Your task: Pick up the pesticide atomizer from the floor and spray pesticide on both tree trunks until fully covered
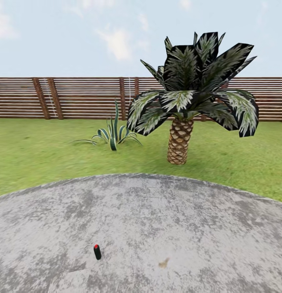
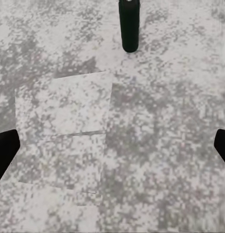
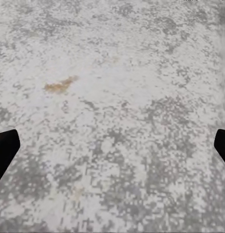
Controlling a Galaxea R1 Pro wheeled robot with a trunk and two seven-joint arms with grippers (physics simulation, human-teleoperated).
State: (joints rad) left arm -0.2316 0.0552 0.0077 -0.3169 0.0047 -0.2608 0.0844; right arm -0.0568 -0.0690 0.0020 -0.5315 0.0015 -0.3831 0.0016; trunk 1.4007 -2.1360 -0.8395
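The pesticide atomizer is a small dark bottle with a red top, standing upright on the grey paved pad in the near left of the head view. In the left wrist view the atomizer is a black cylinder some way ahead of my left gripper, which is open, its black fingertips wide apart over bare paving. My right gripper is open too, above paving with nothing between its fingers. A palm tree and its trunk are in view in the head view.
A round grey paved pad with a small brown stain borders green lawn. On the grass stand a short palm with a woven tan trunk and a spiky striped plant. A brown slatted fence runs behind.
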